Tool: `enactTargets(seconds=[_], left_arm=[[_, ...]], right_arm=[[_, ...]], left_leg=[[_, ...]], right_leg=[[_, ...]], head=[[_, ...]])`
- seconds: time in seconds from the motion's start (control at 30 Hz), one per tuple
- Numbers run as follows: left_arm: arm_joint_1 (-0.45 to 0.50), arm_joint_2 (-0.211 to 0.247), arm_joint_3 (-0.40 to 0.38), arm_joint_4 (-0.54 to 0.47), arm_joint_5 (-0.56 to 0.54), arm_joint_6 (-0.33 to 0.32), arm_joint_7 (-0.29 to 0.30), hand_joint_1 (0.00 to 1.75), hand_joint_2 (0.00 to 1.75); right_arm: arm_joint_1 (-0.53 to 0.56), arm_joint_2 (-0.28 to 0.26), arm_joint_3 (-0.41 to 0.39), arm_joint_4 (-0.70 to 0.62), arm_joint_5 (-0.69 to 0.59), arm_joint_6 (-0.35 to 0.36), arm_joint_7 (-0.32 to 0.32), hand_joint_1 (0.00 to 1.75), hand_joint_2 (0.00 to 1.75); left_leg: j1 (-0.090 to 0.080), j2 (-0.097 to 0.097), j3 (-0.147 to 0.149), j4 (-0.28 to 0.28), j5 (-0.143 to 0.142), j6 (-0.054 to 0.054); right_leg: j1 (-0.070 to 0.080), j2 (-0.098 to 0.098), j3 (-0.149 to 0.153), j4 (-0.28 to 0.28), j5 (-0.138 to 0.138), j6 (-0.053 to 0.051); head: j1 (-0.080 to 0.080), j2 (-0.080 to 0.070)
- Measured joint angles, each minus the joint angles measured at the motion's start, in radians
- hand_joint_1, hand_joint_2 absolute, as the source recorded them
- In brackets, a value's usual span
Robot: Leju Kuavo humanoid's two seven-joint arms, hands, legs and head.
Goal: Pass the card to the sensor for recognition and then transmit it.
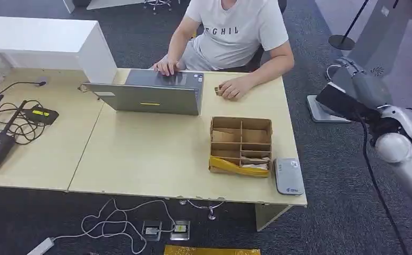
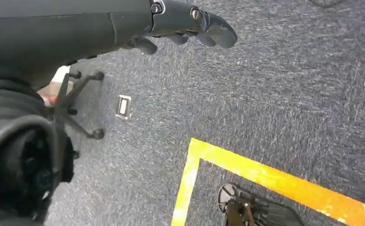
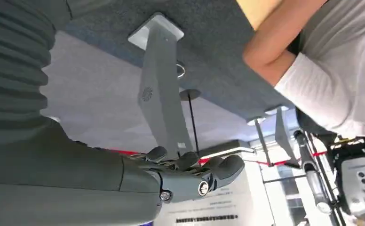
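A cardboard divided box [image 1: 241, 123] stands on the desk, with pale cards [image 1: 254, 166] in its near compartments and yellow tape along its near wall. The grey sensor [image 1: 289, 176] lies flat beside the box, at the desk's near right corner. My right hand [image 1: 352, 79] is raised off the right end of the desk, well apart from box and sensor. In the right wrist view this hand [image 3: 190, 174] has its fingers apart and holds nothing. My left hand [image 2: 190, 26] hangs above the carpet with loosely spread fingers and is empty.
A person sits behind the desk, one hand on a grey laptop [image 1: 153, 95] and the other hand [image 1: 233, 87] resting near the box. Black devices and cables [image 1: 7, 125] lie at the desk's left. A stand base [image 1: 326, 109] sits on the floor to the right.
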Motion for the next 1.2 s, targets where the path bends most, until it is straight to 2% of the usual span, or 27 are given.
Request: enactTargets(seconds=[0.17,0.3,0.4,0.57,0.8,1.07,1.2], left_arm=[[0.000,0.000,0.000,0.000,0.008,0.002,0.000,0.00,0.00],[-0.001,0.000,0.000,0.000,0.008,0.002,0.001,0.00,0.00],[0.000,0.000,0.000,0.000,0.009,0.002,0.008,0.00,0.00],[-0.001,0.002,0.000,0.000,0.012,0.011,0.010,0.00,0.00],[-0.001,0.002,0.000,0.000,0.012,0.014,0.018,0.00,0.00],[-0.001,0.001,0.000,0.000,0.012,0.022,0.026,0.00,0.00],[-0.001,-0.002,0.000,0.000,0.016,0.031,0.030,0.00,0.00]], right_arm=[[0.089,-0.061,-0.022,-0.037,-0.030,-0.041,0.004,0.00,1.75],[0.120,-0.090,-0.026,-0.053,-0.031,-0.052,0.006,0.00,1.75],[0.200,-0.125,-0.032,-0.088,-0.027,-0.112,0.062,0.00,1.75],[0.277,-0.161,-0.037,-0.144,-0.005,-0.138,0.076,0.00,1.75],[0.350,-0.163,-0.037,-0.219,0.111,-0.208,0.116,0.00,1.75],[0.391,-0.161,-0.023,-0.270,0.132,-0.213,0.133,0.00,1.75],[0.427,-0.153,-0.019,-0.284,0.144,-0.248,0.157,0.00,1.75]], left_leg=[[0.000,0.000,0.000,0.000,0.000,0.000],[0.000,0.001,0.001,0.000,0.000,0.000],[0.001,-0.002,0.000,0.000,0.000,0.000],[0.001,0.001,0.000,0.000,0.000,0.000],[0.001,0.000,0.000,0.000,0.000,0.000],[0.001,0.001,0.000,0.000,0.000,0.000],[0.001,0.000,-0.001,0.000,0.000,0.000]], right_leg=[[0.000,0.000,0.000,0.000,0.000,0.000],[0.000,0.001,0.000,0.000,0.000,0.000],[0.001,-0.004,0.002,-0.001,0.000,0.000],[0.001,0.000,0.001,-0.001,0.000,0.000],[0.001,0.000,0.001,-0.001,0.000,0.000],[0.001,0.000,0.001,-0.001,0.000,0.000],[0.001,0.000,0.001,-0.001,0.000,0.000]], head=[[0.000,0.000],[0.000,0.000],[0.000,0.000],[0.000,0.000],[0.000,0.000],[0.000,0.000],[0.000,0.000]])
